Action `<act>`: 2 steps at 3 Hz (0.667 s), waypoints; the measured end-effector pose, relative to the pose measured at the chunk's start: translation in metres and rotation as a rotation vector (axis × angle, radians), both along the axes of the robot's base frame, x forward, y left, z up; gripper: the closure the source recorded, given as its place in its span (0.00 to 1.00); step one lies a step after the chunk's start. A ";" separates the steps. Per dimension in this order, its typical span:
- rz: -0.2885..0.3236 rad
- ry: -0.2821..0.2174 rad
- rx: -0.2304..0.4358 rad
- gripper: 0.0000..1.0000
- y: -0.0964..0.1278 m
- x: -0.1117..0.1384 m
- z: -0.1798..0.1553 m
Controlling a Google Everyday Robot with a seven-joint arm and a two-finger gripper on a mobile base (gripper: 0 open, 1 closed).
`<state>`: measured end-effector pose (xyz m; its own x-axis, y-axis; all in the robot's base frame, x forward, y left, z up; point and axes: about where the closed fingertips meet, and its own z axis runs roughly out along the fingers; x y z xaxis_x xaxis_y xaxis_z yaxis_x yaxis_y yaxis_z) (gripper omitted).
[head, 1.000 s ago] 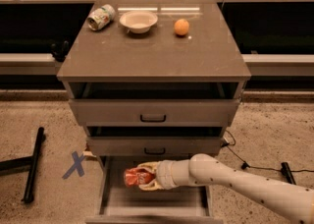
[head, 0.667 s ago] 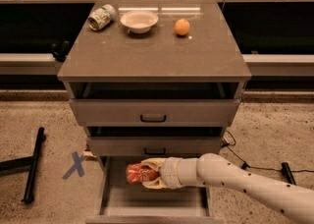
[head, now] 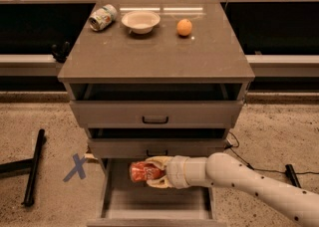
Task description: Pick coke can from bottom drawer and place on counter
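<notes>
Camera view: the gripper point(head: 149, 172) is raised above the open bottom drawer point(head: 106, 191), with the arm entering from the right. Its fingers point(head: 157, 161) pinch the coke can point(head: 142, 171), one above and one below (the can lies sideways; it is clear of the drawer floor). Near the rear edge of the tabletop point(head: 154, 54) are a green-and-white can point(head: 102, 17) on its side, a white bowl point(head: 141, 21) and an orange point(head: 184, 27).
</notes>
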<state>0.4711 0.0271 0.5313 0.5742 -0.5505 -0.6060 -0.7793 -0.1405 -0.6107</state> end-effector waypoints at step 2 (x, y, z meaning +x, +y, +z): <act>0.020 -0.135 0.011 1.00 -0.015 0.002 0.122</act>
